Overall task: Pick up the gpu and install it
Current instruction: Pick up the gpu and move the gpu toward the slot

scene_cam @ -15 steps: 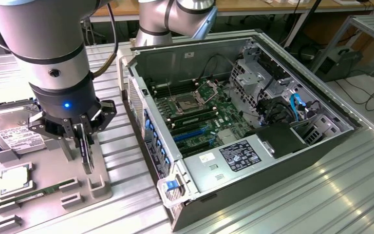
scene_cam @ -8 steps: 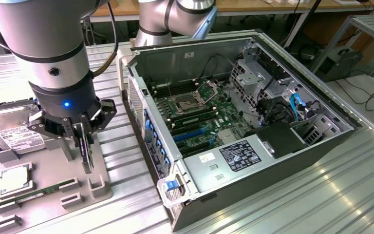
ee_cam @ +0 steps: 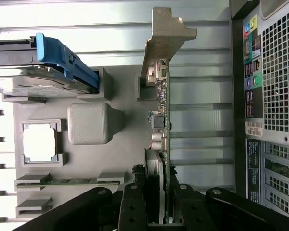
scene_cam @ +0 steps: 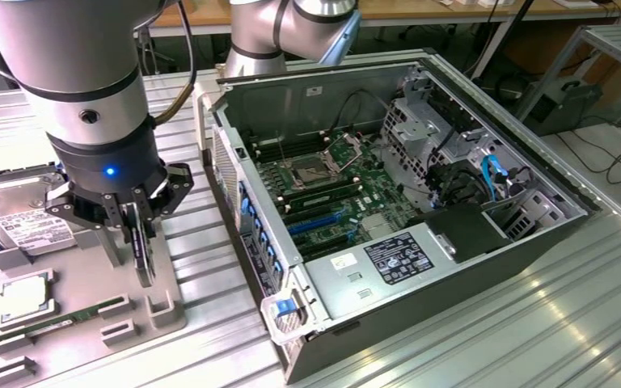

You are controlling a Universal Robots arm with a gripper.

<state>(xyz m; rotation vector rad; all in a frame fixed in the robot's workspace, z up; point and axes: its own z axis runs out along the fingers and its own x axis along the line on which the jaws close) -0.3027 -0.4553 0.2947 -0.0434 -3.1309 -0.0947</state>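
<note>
End effector (scene_cam: pixel 138 236) (ee_cam: pixel 156 195) clenched on thin green edge-on gpu card (scene_cam: pixel 143 263) (ee_cam: pixel 164 108) above grey holder tray (scene_cam: pixel 171 319) (ee_cam: pixel 127 159). Open black PC case (scene_cam: pixel 327 356) at 3 o'clock, exterior view. Risk: tilted insertion jams silver bracket (ee_cam: pixel 166 33).

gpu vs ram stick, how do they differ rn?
The gpu sits clamped in the gripper; the memory stick is untouched. The gpu carries a silver bracket and stands taller; the memory stick is bare and low. Both are green boards seen edge-on.
</note>
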